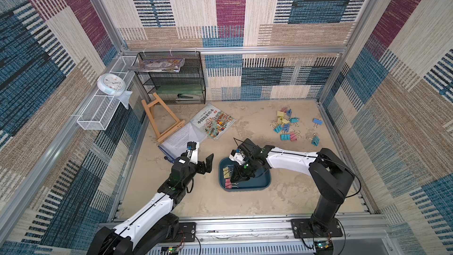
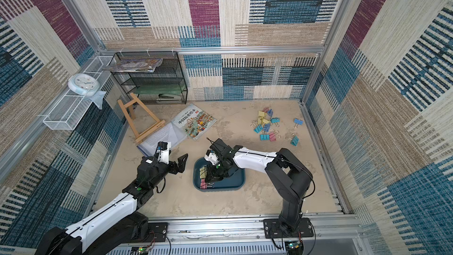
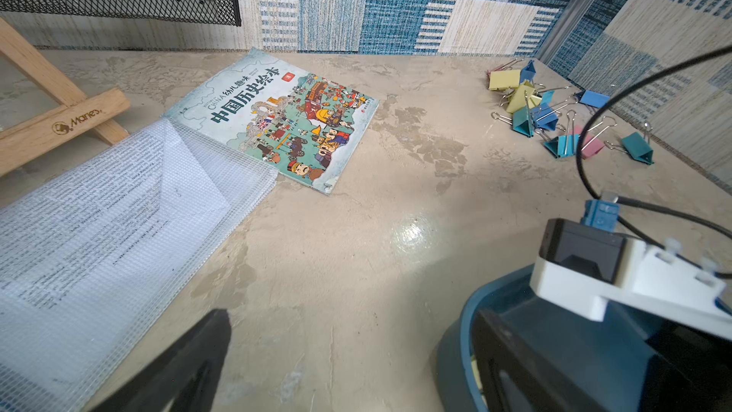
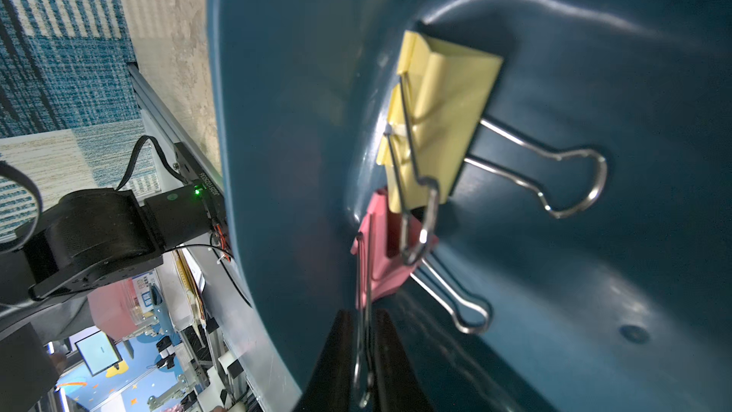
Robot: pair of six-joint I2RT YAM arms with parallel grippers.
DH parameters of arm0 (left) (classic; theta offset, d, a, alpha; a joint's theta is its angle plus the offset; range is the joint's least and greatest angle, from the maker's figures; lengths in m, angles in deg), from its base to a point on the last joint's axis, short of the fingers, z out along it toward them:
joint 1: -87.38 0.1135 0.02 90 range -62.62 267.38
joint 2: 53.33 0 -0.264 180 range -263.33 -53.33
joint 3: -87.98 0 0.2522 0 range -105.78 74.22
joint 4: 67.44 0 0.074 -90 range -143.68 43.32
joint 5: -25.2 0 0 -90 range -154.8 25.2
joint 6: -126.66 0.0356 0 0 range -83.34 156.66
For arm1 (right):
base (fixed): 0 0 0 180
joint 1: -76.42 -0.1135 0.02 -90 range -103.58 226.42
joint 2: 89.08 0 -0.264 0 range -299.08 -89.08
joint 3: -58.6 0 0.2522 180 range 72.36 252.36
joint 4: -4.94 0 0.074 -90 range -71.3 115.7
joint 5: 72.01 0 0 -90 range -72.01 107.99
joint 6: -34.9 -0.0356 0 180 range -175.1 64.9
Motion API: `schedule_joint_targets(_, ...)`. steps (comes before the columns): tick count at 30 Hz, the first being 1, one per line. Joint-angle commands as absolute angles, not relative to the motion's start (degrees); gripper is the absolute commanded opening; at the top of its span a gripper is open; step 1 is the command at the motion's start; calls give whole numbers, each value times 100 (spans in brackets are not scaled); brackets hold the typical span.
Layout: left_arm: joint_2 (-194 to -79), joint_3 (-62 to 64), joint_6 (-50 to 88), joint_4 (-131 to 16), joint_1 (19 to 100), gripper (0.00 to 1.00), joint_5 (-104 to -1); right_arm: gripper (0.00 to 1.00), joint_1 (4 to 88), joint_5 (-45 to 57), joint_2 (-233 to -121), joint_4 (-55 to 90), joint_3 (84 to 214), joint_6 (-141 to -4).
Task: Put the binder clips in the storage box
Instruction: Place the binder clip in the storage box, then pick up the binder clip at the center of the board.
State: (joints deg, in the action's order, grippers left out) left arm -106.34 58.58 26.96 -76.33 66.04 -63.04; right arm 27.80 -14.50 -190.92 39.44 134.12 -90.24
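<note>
The dark teal storage box lies in the middle of the table. In its left end lie a yellow binder clip and a pink one. My right gripper reaches down into the box. Its jaws stand a sliver apart around the pink clip's wire handle. Several more binder clips lie scattered at the far right. My left gripper hovers wide open and empty just left of the box.
A picture book, a mesh document pouch and a wooden easel lie at the far left. Behind them stands a black mesh rack. A white wire basket with a clock hangs on the left wall.
</note>
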Motion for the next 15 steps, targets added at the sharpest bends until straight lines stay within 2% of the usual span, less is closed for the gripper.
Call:
schedule_joint_targets(1,-10621,5869,2760,-7732,6611,99,-6306,25,2777,-1051,-18885,3952,13452,-9023)
schedule_joint_targets(8,-10617,5871,2752,-7741,6611,99,-6304,32,3218,115,-18099,4299,13740,-8788)
schedule_joint_targets(11,-10615,5871,2751,-7741,6616,99,-6305,33,3845,521,-17680,4152,13725,-8791)
schedule_joint_targets(15,-10616,5868,2743,-7745,6611,99,-6290,31,4764,1716,-17226,3900,13625,-9016)
